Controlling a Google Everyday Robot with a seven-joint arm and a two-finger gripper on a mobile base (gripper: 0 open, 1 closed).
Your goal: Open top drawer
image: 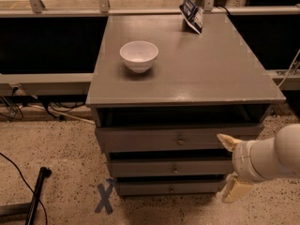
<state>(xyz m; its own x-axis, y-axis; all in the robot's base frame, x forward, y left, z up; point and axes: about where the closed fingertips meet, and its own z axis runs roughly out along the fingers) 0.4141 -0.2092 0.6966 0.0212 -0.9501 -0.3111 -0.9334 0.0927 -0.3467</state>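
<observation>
The grey cabinet (187, 64) has three drawers stacked in its front. The top drawer (140, 139) is the widest, with a small round metal knob (180, 140) at its centre; a dark gap shows above its front. The two narrower drawers (154, 168) lie under it. My gripper (230, 167) is at the right end of the drawer fronts, to the right of the knob and a little lower. Its two cream fingers are spread wide apart and hold nothing. The upper fingertip (226, 141) lies at the height of the top drawer's front, the lower one (234, 191) near the bottom drawer.
A white bowl (138, 55) stands on the cabinet top at the left. A dark snack bag (192, 14) leans at the back right. A blue tape cross (105, 198) marks the speckled floor. A black pole (36, 193) and cables lie at the left.
</observation>
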